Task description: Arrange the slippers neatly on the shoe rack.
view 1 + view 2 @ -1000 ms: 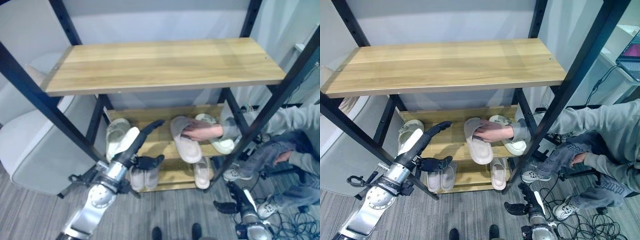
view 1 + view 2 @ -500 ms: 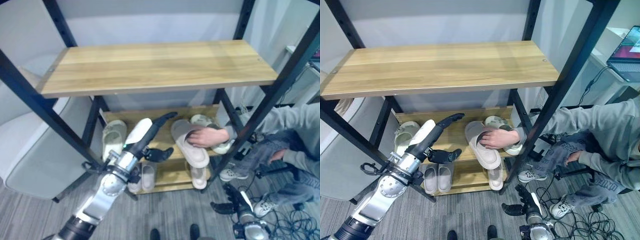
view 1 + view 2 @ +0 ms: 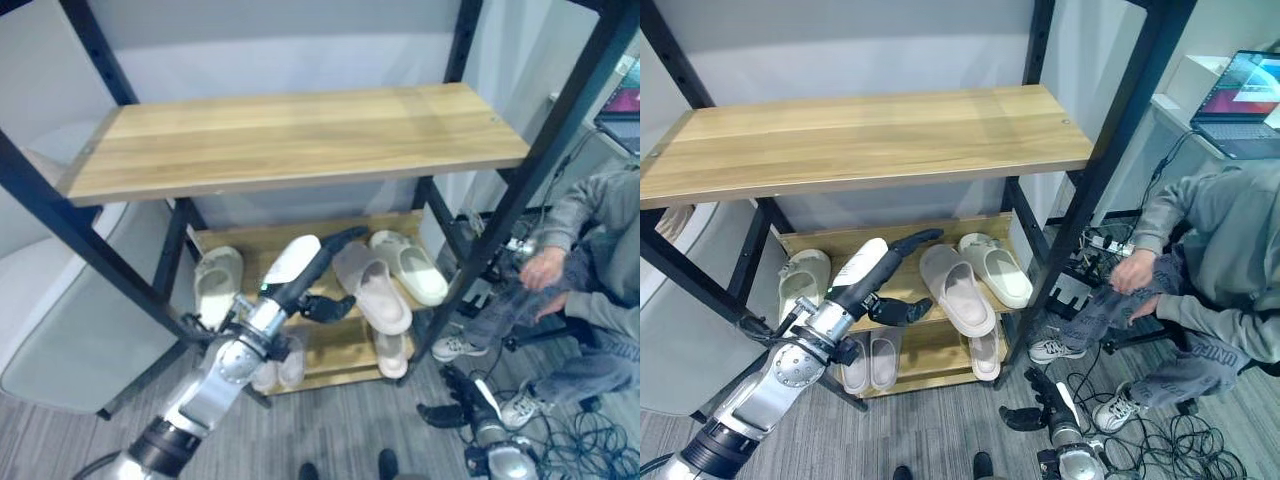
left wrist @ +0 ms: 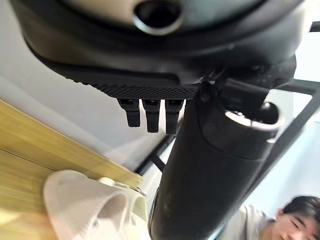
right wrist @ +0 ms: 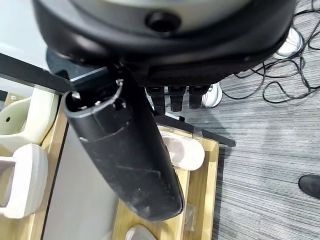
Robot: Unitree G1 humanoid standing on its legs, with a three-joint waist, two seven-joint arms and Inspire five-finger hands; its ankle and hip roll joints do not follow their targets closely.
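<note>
On the rack's middle shelf [image 3: 262,255] lie a pale green slipper [image 3: 215,280] at the left, a pinkish slipper [image 3: 375,292] lying at an angle in the middle, and a cream slipper [image 3: 410,266] beside it at the right. The bottom shelf holds a pair of pale slippers [image 3: 870,360] and one single slipper [image 3: 983,352]. My left hand [image 3: 325,255] reaches over the middle shelf, open, its fingertips just short of the pinkish slipper's back end. The cream slipper [image 4: 85,210] shows past its thumb [image 4: 200,175]. My right hand [image 3: 462,402] hangs low near the floor, open.
The wooden top shelf [image 3: 300,135] overhangs the middle one. Black uprights [image 3: 520,190] frame the rack. A person [image 3: 1220,250] sits at the right with hands in the lap. A pale chair [image 3: 70,320] stands at the left. A laptop [image 3: 1245,95] stands at the far right.
The person's hand has let go of the pinkish slipper and pulled back to the right. My left hand has reached further in towards that slipper. The camera has shifted.
</note>
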